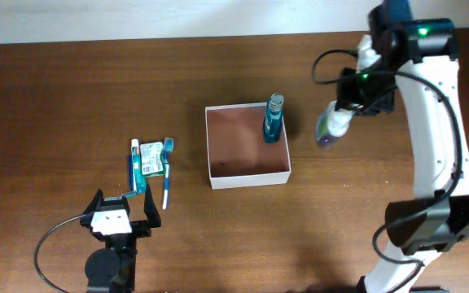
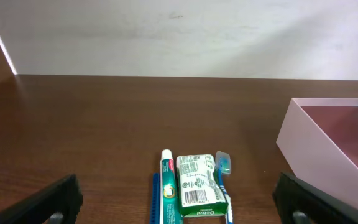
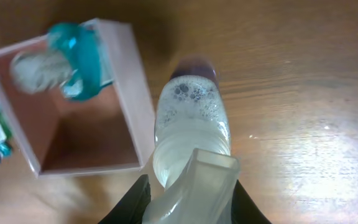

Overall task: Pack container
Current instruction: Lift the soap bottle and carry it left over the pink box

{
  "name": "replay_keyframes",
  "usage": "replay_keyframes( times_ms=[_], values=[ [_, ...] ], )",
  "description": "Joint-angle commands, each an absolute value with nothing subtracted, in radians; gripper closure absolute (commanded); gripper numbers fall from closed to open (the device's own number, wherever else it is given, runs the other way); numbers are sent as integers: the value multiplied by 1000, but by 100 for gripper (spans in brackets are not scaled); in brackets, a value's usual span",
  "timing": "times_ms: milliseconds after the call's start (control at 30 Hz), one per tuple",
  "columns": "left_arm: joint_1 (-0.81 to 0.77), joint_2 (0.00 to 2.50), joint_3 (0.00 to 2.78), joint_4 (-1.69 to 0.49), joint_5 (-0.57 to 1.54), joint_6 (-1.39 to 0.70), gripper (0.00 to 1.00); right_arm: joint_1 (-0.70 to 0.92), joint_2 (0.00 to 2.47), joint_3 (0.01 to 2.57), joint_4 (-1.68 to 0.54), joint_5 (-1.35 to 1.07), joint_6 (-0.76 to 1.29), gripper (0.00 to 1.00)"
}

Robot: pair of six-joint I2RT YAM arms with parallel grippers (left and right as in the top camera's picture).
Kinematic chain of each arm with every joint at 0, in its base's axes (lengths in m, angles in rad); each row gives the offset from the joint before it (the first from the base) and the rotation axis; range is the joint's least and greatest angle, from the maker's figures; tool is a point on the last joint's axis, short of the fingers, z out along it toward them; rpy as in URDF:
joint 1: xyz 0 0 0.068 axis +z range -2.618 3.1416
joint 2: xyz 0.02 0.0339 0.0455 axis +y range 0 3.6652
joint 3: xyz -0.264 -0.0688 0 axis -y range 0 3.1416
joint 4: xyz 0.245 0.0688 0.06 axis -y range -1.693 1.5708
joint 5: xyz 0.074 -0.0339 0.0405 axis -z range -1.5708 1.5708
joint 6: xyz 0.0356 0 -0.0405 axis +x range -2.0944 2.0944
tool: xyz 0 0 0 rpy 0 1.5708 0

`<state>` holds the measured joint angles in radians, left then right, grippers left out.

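The container (image 1: 247, 175), a shallow white-walled box with a reddish-brown floor, sits mid-table; it also shows in the left wrist view (image 2: 316, 143) and the right wrist view (image 3: 143, 118). A teal bottle (image 1: 273, 120) stands upright in its far right corner and is blurred in the right wrist view (image 3: 79, 59). My right gripper (image 3: 188, 199) is shut on a clear bottle (image 3: 188, 124) with a purple end (image 1: 329, 130), held in the air to the right of the container. My left gripper (image 1: 122, 213) is open and empty, just short of the toiletries.
A toothpaste tube (image 2: 168, 193), a green box (image 2: 196, 186) and two blue toothbrushes (image 1: 167, 175) lie side by side left of the container. A pale wall runs along the table's far edge.
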<state>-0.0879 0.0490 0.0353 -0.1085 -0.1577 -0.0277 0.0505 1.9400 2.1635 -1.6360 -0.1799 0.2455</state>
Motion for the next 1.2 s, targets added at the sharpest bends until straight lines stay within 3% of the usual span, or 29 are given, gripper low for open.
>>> replay_keyframes(
  times_ms=[0,700,1167],
  values=[
    [-82,49,27,-105,-162,-30,0,118,1853,2194,-1642,-207,213,76],
    [-82,49,27,-105,-162,-30,0,404,1834,2194,-1687,-110,214,76],
    [-82,49,27,-105,-162,-30,0,430,1842,2140,-1628,-89,214,76]
  ],
)
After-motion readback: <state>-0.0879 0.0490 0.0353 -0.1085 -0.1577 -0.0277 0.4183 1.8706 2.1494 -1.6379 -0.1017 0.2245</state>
